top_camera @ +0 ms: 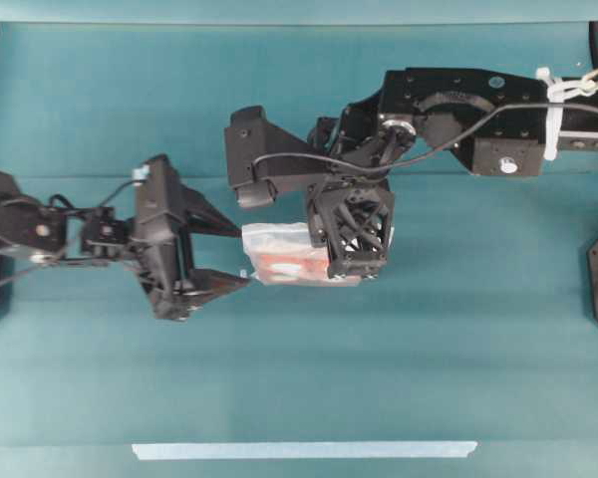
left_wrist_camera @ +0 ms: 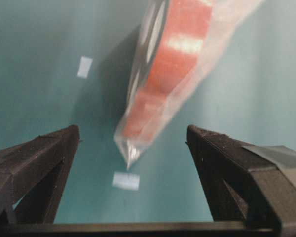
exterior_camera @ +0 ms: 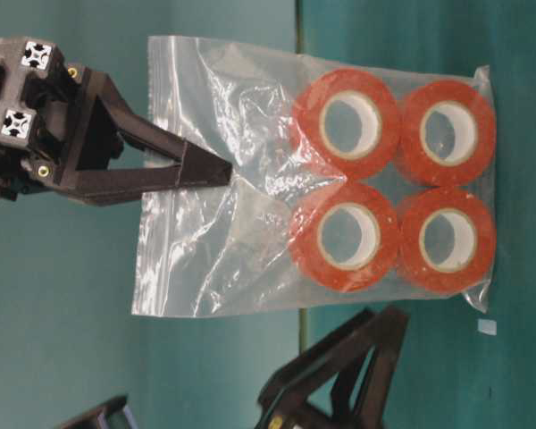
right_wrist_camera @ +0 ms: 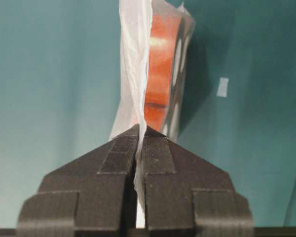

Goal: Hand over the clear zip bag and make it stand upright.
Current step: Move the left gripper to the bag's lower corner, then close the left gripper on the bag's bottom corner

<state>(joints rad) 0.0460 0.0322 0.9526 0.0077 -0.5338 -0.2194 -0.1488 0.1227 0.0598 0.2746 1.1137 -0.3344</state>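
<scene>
Above the teal table [top_camera: 100, 110]: one clear zip bag [exterior_camera: 241, 223] holding four orange-red tape rolls [exterior_camera: 344, 125] (white cores), pinched in the right gripper [right_wrist_camera: 138, 143]. One left gripper [left_wrist_camera: 133, 143], jaws spread, flanks its free corner without touching.

One clear zip bag [exterior_camera: 232, 179], four tape rolls [exterior_camera: 346, 123], two pincers, and one tape strip [top_camera: 304, 450].

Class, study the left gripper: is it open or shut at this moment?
Open. In the left wrist view the left gripper has its fingers spread wide, with the clear zip bag hanging between them, touching neither.
</scene>
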